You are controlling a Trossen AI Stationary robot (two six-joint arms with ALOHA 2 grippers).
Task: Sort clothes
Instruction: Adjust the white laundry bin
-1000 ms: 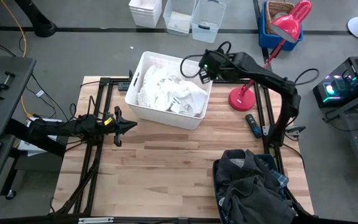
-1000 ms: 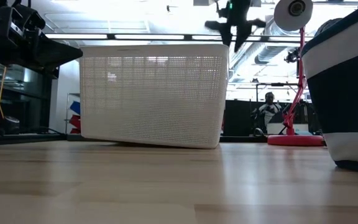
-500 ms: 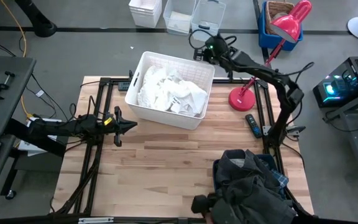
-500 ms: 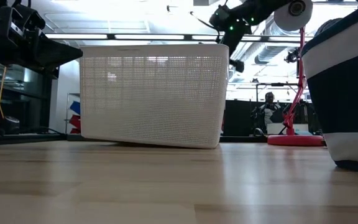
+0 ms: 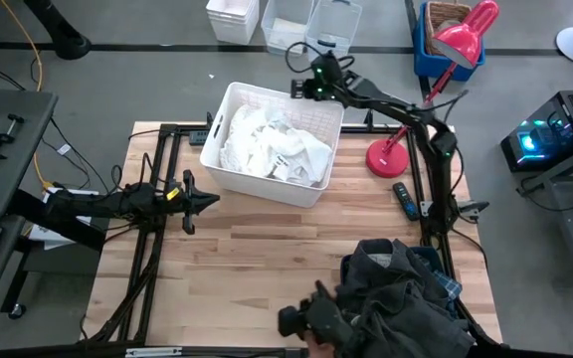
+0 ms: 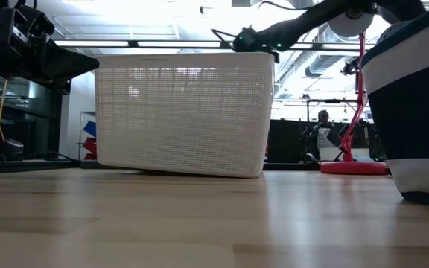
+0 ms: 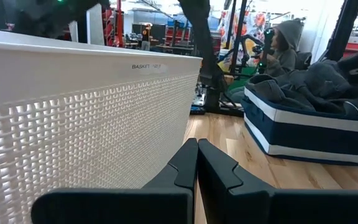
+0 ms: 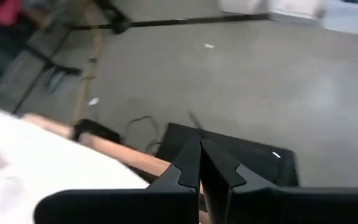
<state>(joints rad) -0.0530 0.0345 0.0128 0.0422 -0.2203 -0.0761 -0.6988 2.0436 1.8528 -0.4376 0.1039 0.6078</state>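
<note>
- At the near table edge, dark clothes (image 5: pixel 401 298) are heaped in the navy bin (image 7: pixel 303 127); a person's hand (image 5: pixel 311 320), probably gloved, touches them.
- The left gripper (image 5: pixel 202 202), jaws closed and empty, waits beside the white basket (image 5: pixel 229 171).
- White clothes (image 5: pixel 272 147) fill that basket.
- The right gripper (image 5: pixel 301 88), closed on nothing, is above the basket's far rim.

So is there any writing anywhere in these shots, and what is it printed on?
"BASKET", then smaller characters too blurred to read: on a small label near the top rim of the white basket, left wrist view.
No other readable text shows in any view.
</note>
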